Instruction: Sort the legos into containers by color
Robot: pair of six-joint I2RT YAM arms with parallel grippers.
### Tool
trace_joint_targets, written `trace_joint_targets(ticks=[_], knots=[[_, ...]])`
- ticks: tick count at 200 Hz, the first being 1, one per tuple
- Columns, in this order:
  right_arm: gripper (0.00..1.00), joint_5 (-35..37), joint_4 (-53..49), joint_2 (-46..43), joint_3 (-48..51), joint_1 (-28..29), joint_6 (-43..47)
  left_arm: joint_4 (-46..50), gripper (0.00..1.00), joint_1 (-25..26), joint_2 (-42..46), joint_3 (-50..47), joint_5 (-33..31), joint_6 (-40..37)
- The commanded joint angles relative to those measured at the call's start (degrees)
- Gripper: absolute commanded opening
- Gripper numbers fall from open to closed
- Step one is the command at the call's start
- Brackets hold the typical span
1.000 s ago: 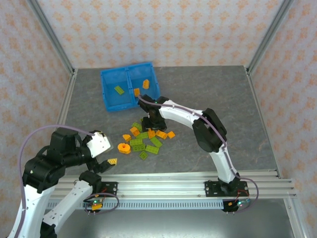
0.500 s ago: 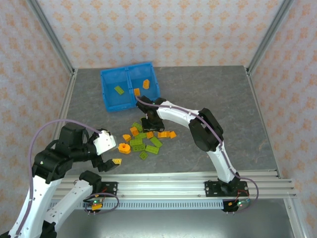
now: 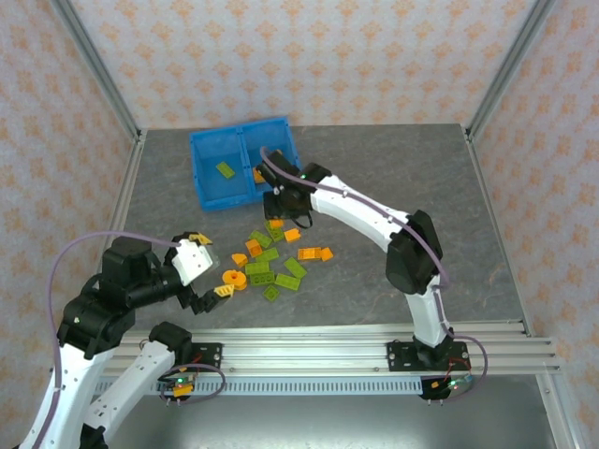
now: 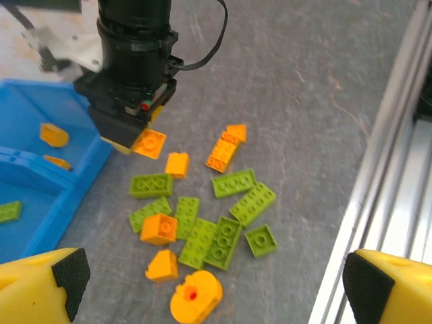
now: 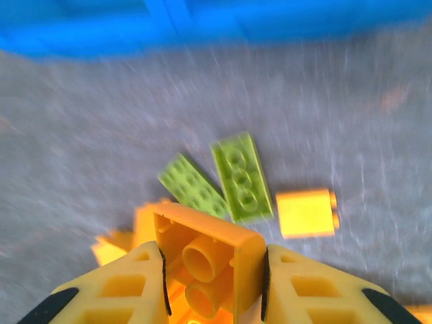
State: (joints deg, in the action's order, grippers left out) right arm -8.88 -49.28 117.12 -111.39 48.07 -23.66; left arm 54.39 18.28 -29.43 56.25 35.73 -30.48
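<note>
Top external: grey table under legos, patterned walls

Right gripper clamps an orange brick, hollow underside to the lens, above two lime green bricks, a loose orange piece and the blue bin wall

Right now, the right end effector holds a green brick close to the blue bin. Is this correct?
Not quite. The brick in the right end effector is orange, not green; the right wrist view shows it gripped there. It is held close to the blue bin, as you say.
</note>
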Motion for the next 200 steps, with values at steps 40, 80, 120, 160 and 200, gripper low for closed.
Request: trace_joint_targets(ticks=[40,80,120,160,200], knots=[[0.32,14.13,-2.53,17.14,-30.23,-4.67,0.26,-17.09,1.0,0.09,-1.13,-1.71,-14.47,29.21],[0.33,13.18,3.89,25.59,-34.95,-6.86,-1.48,-10.23,1.0,0.09,-3.35,0.57,-26.52,43.9],[0.39,5.79,7.02,31.35,-40.22,-7.55,0.08,-9.82,1.0,0.09,-3.09,-2.09,-29.31,51.21],[0.57,7.57,6.44,30.95,-41.51,-8.17,-1.03,-8.68,1.0,0.09,-3.87,-3.42,-30.57,52.85],[0.62,7.4,4.89,26.91,-41.62,-8.17,-0.95,-8.22,1.0,0.05,-4.47,-3.74,-31.26,53.39]])
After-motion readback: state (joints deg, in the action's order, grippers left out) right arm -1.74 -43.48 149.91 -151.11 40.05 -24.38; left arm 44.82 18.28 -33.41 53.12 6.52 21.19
